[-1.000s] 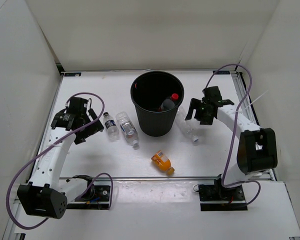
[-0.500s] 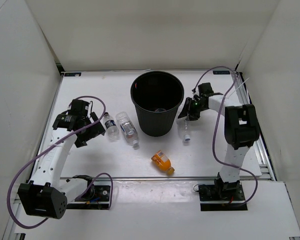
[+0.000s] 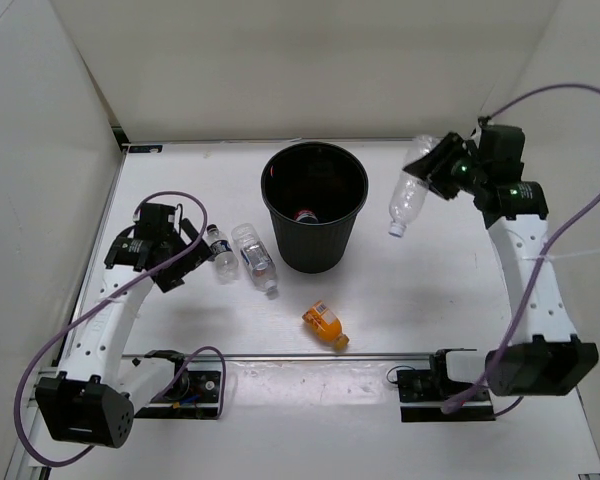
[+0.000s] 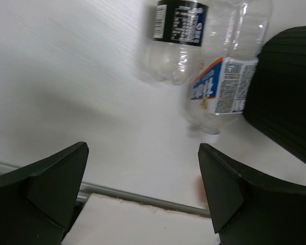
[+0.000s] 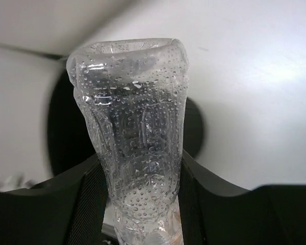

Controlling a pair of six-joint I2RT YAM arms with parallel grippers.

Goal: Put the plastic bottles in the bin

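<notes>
Deep inside the black bin point(image 3: 315, 240) only a scrap of red and white point(image 3: 305, 213) shows; whether it is a bottle's cap or its label cannot be made out. The bin is round, tapered, with a rolled rim and finely ribbed sides in the left wrist view. The right gripper point(image 3: 438, 168) clamps the plain clear bottle point(image 3: 408, 195) near its base and holds it in the air just right of the bin's rim, tilted with its cap lowest. From the right wrist the cap end is cut off; the soft, fluted wall is speckled with tiny beads — droplets or moulded dimples, it is hard to say.

The left gripper point(image 4: 143, 153) hovers with its dark wedge-shaped fingers point(image 4: 46, 189) spread wide and gripping nothing, near two clear bottles lying side by side on the white table point(image 3: 180, 170): one with a black label point(image 4: 178, 20), one with a blue, orange and white label point(image 4: 225, 84) — its cap end blurred. The second lies just beside the bin. The short orange bottle point(image 3: 325, 325) lies on its side nearer the arm bases, apart from the rest.
</notes>
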